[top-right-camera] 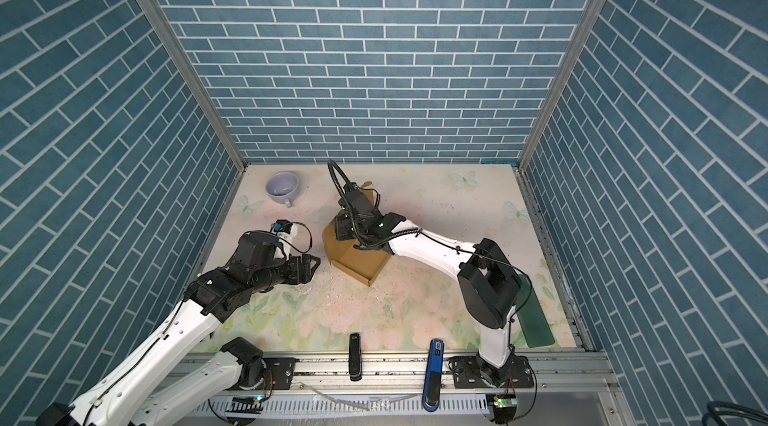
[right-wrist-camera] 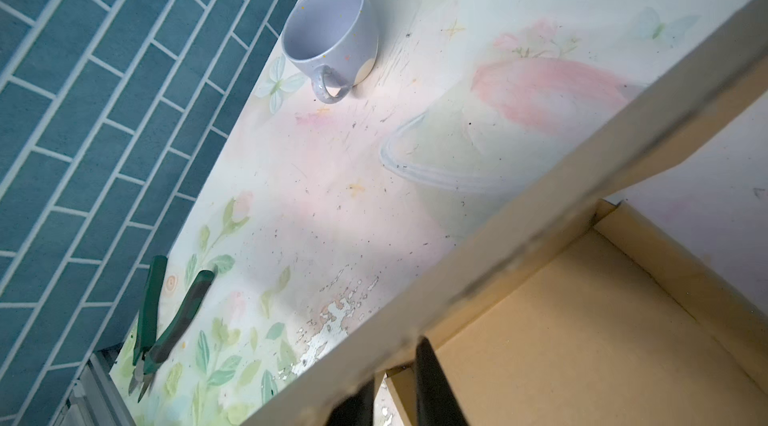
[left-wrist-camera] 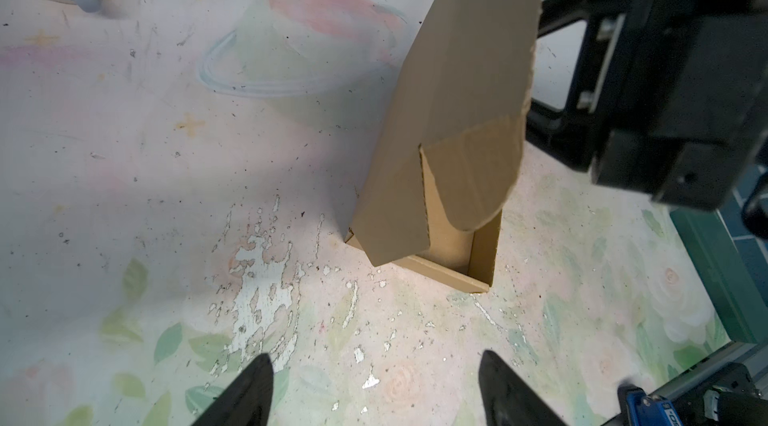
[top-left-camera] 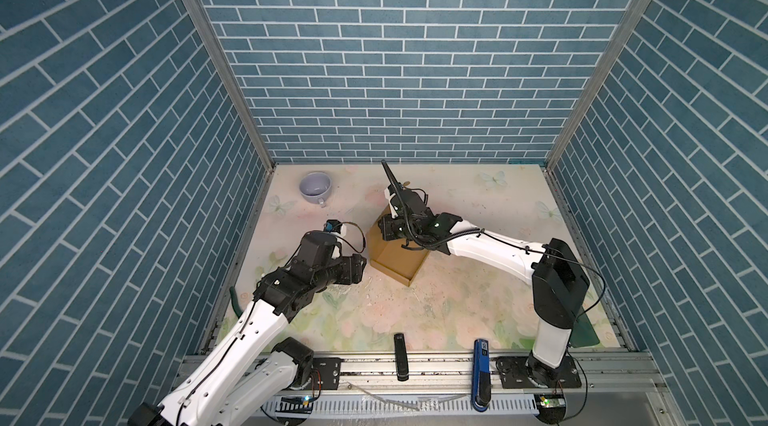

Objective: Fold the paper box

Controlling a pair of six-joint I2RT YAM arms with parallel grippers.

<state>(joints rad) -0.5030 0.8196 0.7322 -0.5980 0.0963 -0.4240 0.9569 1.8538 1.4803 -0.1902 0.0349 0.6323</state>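
The paper box (top-left-camera: 395, 261) (top-right-camera: 358, 263) is a tan cardboard tray in the middle of the table, with one long flap (left-wrist-camera: 453, 103) standing up from its side. My right gripper (top-left-camera: 387, 230) (top-right-camera: 341, 231) reaches over the box and is shut on that raised flap (right-wrist-camera: 540, 195). The flap's edge runs between its two fingers (right-wrist-camera: 432, 378), and the tray floor (right-wrist-camera: 582, 340) lies below. My left gripper (left-wrist-camera: 376, 361) (top-left-camera: 360, 263) (top-right-camera: 312, 265) hovers open just left of the box and holds nothing; bare table shows between its fingertips.
A pale mug (top-left-camera: 315, 188) (right-wrist-camera: 332, 24) stands at the back left corner. Green-handled pliers (right-wrist-camera: 166, 311) lie by the left wall. A black device (top-left-camera: 400, 355) and a blue one (top-left-camera: 482, 370) rest on the front rail. A green plate (top-right-camera: 536, 320) leans at the right.
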